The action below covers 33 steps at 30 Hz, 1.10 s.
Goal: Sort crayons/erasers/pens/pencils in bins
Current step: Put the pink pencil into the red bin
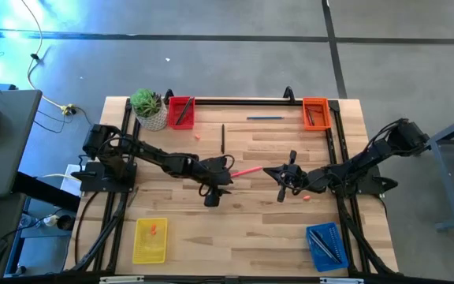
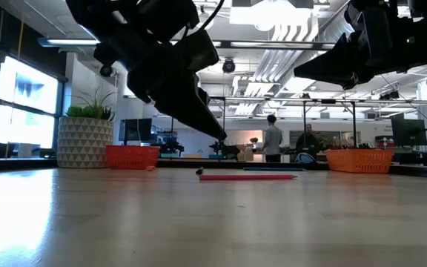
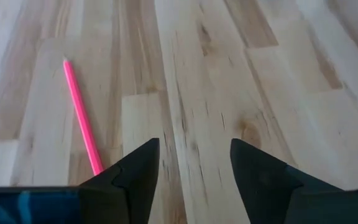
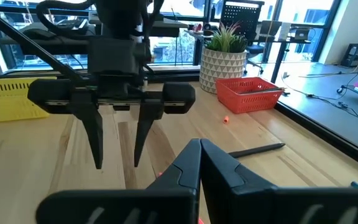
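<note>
While two erasers (image 1: 198,136) are lying loose on the table (image 1: 251,229), one near the red bin (image 1: 181,112) and another (image 1: 308,197) beside the right arm, two more are sitting in the yellow bin (image 1: 150,241). Just beside a long pink stick (image 1: 247,170), the left gripper (image 1: 225,169) is hovering, fingers apart and empty. Facing it mid-table, the right gripper (image 1: 268,171) is waiting, fingers pressed together.

4 bins (image 1: 181,111) red, orange, yellow, blue; pink stick (image 3: 82,123); triangle-patterned white pot (image 4: 222,70), green plant (image 1: 146,101).
</note>
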Each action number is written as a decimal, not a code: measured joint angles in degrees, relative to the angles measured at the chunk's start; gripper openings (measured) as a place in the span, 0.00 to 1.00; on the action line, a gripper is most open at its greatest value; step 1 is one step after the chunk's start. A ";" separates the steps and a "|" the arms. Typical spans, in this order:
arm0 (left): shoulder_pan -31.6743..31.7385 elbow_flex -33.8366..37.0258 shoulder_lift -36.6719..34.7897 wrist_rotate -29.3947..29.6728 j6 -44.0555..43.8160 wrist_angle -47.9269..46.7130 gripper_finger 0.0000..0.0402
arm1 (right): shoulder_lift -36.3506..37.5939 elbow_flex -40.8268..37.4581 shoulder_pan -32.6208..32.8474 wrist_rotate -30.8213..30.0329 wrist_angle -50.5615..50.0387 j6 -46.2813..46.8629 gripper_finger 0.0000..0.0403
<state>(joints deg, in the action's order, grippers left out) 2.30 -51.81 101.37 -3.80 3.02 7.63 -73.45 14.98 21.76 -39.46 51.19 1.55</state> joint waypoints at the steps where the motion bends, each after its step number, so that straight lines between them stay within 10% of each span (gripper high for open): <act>1: 0.09 0.00 0.00 0.00 0.17 0.71 0.48 | 0.00 0.00 0.00 0.00 -0.01 0.02 0.00; 33: 8.03 -0.34 8.21 -0.85 2.48 -2.48 0.25 | -0.09 0.02 0.04 0.00 -1.63 1.44 0.00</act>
<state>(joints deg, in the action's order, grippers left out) 10.33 -52.15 109.58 -4.65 5.49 5.15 -73.54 15.00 21.80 -39.46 49.56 2.98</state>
